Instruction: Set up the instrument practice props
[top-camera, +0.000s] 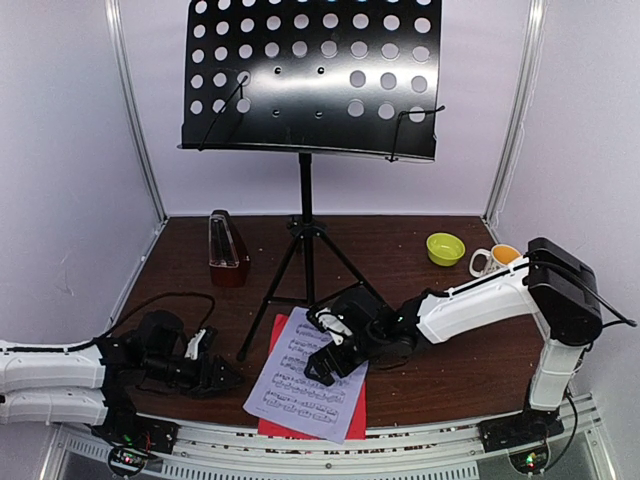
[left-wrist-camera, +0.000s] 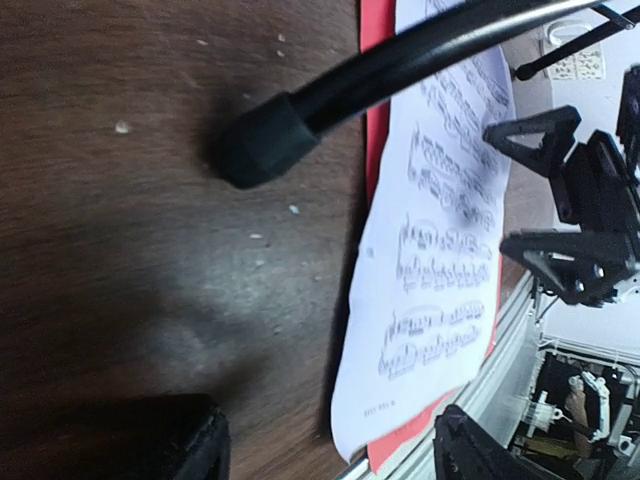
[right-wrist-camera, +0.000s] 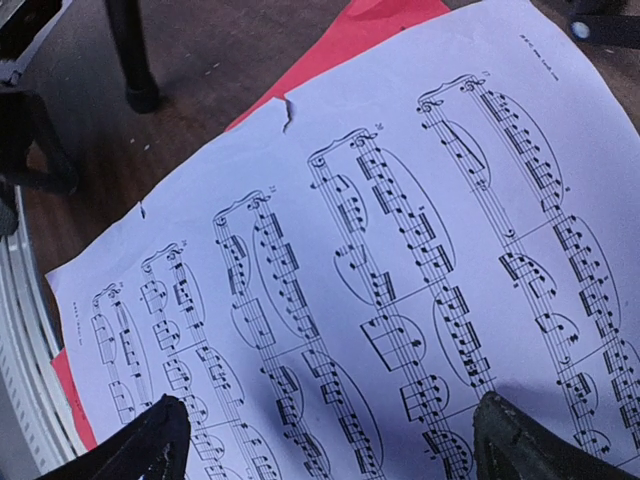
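Near-left: left end effector (top-camera: 218, 376) low over tabletop (top-camera: 397, 229), fingers apart, holding nothing; left wrist view shows both tips wide at its bottom edge with bare wood and a corner of the sheets between them. Near-centre: white music sheet (top-camera: 305, 385) lies flat on top of red music sheet (top-camera: 300, 430), red showing along left, near and right edges. Over the white sheet's far part: right end effector (top-camera: 325, 358), fingers apart, nothing clamped; cannot tell if it touches the paper. Only right wrist view shows the printed staves sharp and a small tear (right-wrist-camera: 286, 110) in the sheet's edge. All 3 views show rubber foot (left-wrist-camera: 262, 142) of a tripod leg planted on wood just beside the red edge, with the leg, in left wrist view, crossing in front of the 2 sheets and hiding part of them. Mid-tabletop: music stand (top-camera: 305, 230) upright, legs spread, perforated desk (top-camera: 310, 75) up high, seen whole only in top view. Far-left: metronome (top-camera: 227, 245) upright, beside the stand. Far-right: green bowl (top-camera: 445, 248) and mug (top-camera: 495, 260) close together, mug just behind the right arm
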